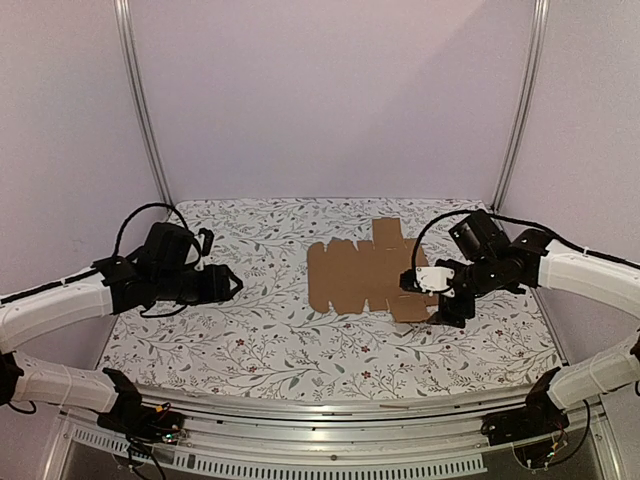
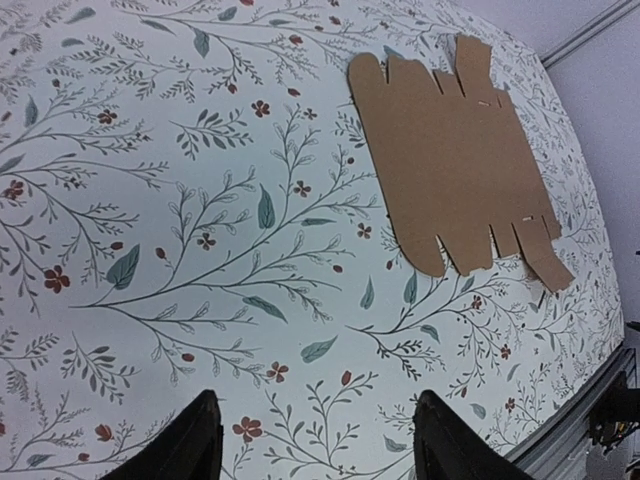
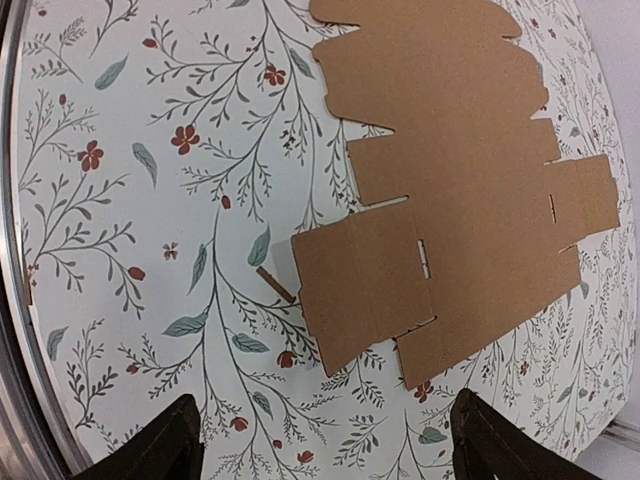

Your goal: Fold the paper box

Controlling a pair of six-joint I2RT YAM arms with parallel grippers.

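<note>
- My right gripper [image 3: 320, 450] stood wide and empty at the edge of the flat brown cardboard paper box [image 3: 455, 190]; my left gripper [image 2: 315, 450] likewise, well apart.
- Approach, I judged; next, lifting a flap.

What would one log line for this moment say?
paper box: flat, unfolded, on table | left jaws: open, empty, apart from box | right jaws: open, empty, beside box's right edge | folding: not begun

We see a table [image 1: 230, 330] covered in a white print of grey-green leaves and small red flowers, with a metal rail along its near edge. One box [image 1: 360, 275] lies on it as a flat, unfolded brown sheet, right of centre, tabs spread. A thin brown sliver [image 3: 275, 283] lies just beside one flap.
</note>
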